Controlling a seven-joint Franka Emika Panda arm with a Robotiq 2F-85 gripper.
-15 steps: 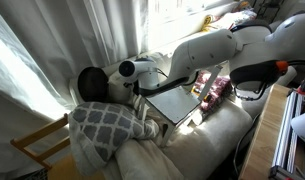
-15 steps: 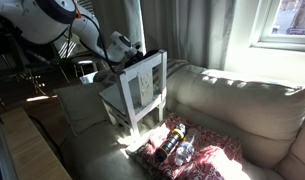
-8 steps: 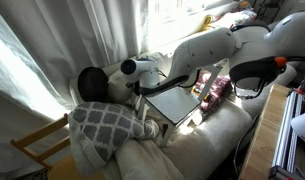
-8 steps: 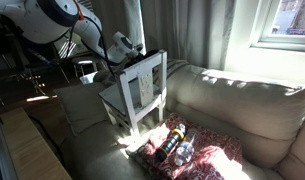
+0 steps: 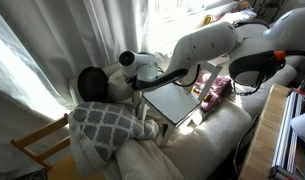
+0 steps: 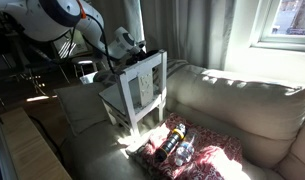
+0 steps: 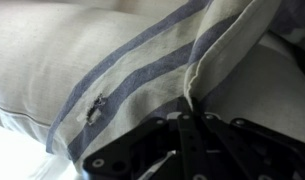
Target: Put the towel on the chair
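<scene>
The towel (image 7: 102,60), pale beige cloth with blue-grey stripes, fills the wrist view. My gripper (image 7: 190,112) is shut on a raised fold of it, with the black fingers (image 7: 152,140) meeting at the crease. In an exterior view the towel (image 5: 116,88) lies bunched at the sofa's back beside the curtain, and my gripper (image 5: 123,80) comes down onto it. The small whitish chair (image 5: 178,102) stands on the sofa just beside my arm. In an exterior view, the chair (image 6: 138,92) has its open-frame back upright, with my gripper (image 6: 120,52) behind it.
A grey cushion with a white lattice pattern (image 5: 107,125) lies in front of the towel, and a black round object (image 5: 90,82) sits next to it. A yellow wooden chair (image 5: 37,145) stands off the sofa's end. A colourful bag with bottles (image 6: 177,145) lies on the sofa (image 6: 242,100).
My gripper has gone from open to shut on a fold of the towel. The wrist has shifted slightly sideways. The chair has not moved.
</scene>
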